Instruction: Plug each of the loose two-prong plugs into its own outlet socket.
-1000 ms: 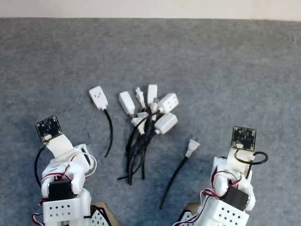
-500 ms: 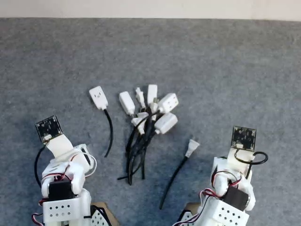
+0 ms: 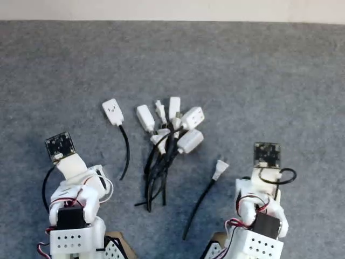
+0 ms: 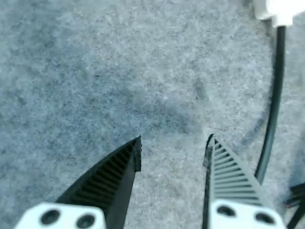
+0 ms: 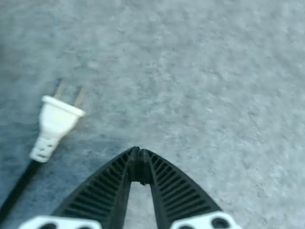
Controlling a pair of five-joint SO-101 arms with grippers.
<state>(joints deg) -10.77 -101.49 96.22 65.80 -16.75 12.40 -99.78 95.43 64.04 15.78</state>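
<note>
A loose white two-prong plug [image 3: 219, 169] on a black cable lies on the grey carpet, just left of my right arm [image 3: 259, 199]. In the right wrist view the plug [image 5: 55, 124] lies flat with its prongs pointing away, off to one side of my right gripper [image 5: 138, 155], which is shut on nothing. A white outlet socket [image 3: 112, 112] with a black cable [image 3: 126, 151] lies ahead of my left arm [image 3: 73, 186]. My left gripper [image 4: 174, 143] hangs open over bare carpet, with that socket's end [image 4: 279, 9] and cable [image 4: 272, 114] beside it.
A tangle of several white plugs and sockets [image 3: 170, 123] with black cables [image 3: 156, 172] sits at the table's middle, between the two arms. Grey carpet [image 3: 259, 70] stretches open at the back and on both sides.
My right arm has swung a little to the left, toward the loose plug. The left arm has turned slightly to the right. Plugs and sockets lie as before.
</note>
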